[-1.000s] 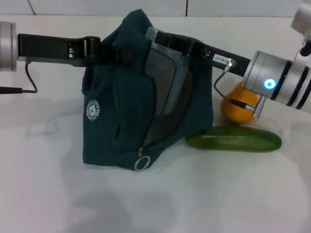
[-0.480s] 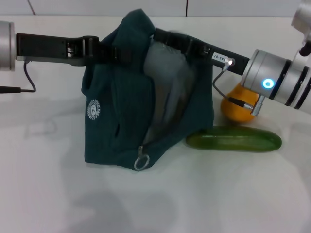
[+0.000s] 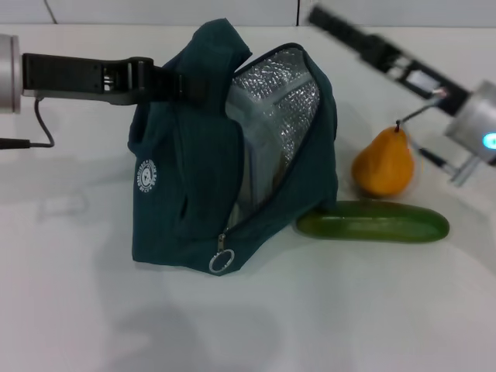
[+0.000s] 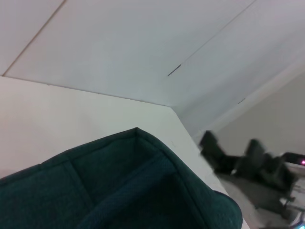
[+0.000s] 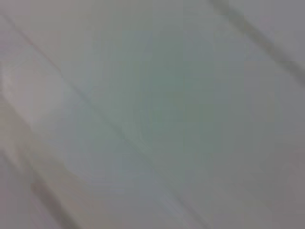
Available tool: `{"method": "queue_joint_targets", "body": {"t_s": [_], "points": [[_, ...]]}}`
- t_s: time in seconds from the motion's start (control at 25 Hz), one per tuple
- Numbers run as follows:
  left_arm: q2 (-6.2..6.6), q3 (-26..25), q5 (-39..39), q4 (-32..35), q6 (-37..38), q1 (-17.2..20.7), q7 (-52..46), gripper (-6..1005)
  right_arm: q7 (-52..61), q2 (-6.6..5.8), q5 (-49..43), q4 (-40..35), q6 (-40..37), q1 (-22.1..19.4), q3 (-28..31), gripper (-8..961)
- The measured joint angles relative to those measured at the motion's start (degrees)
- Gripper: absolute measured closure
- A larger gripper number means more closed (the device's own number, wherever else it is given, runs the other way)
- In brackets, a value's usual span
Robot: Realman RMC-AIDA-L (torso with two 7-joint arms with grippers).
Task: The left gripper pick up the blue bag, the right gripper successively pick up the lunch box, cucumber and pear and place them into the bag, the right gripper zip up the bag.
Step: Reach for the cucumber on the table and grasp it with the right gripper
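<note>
The blue bag [image 3: 186,194] stands open on the white table, its silver foil lining [image 3: 287,93] showing. My left gripper [image 3: 184,84] is shut on the bag's upper edge and holds it up; the bag's fabric also shows in the left wrist view [image 4: 119,191]. The lunch box [image 3: 242,128] sits inside the bag, only its pale edge visible. My right gripper [image 3: 325,19] is blurred, up above and behind the bag's opening, holding nothing. The pear [image 3: 384,167] stands right of the bag. The cucumber [image 3: 372,223] lies in front of the pear, one end close to the bag.
The bag's ring zipper pull [image 3: 221,262] hangs at the low front end of the opening, and a round white logo [image 3: 146,175] is on its side. A black cable [image 3: 35,132] trails from the left arm. The right wrist view shows only grey blur.
The right gripper let go of the lunch box inside the bag, then pulled up and back out of the opening. The lunch box sank into the bag. The pear is uncovered.
</note>
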Motion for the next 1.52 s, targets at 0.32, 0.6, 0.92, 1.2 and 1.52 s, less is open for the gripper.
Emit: {"method": "queue_joint_targets", "body": {"t_s": [0.32,0.6,0.92,1.2,1.52], "points": [[0.49,0.0,0.0,0.4,0.0,1.5,0.0,955,-0.1,-8.38,-13.1,-4.2,-7.8,-6.9,10.0,260],[0.7,0.0,0.0,0.6,0.0,1.3,0.1,955,22.7,-16.64,-50.9,-23.6,-8.2,-6.0,24.1,260],[0.66,-0.1,0.0,0.6,0.0,1.1,0.2,955,39.0,-12.63,-97.6,-43.7,-34.3,5.9,43.8,260],[0.35,0.1,0.0,0.6,-0.1,0.3,0.1,955,36.1,-9.73,-112.2,-45.7,-42.4,14.5,38.9,260],[0.28,0.4,0.6,0.4,-0.2,-0.3,0.1,955,29.0,-1.34,-125.9,-45.5,-36.7,16.3,32.9,261]]}}
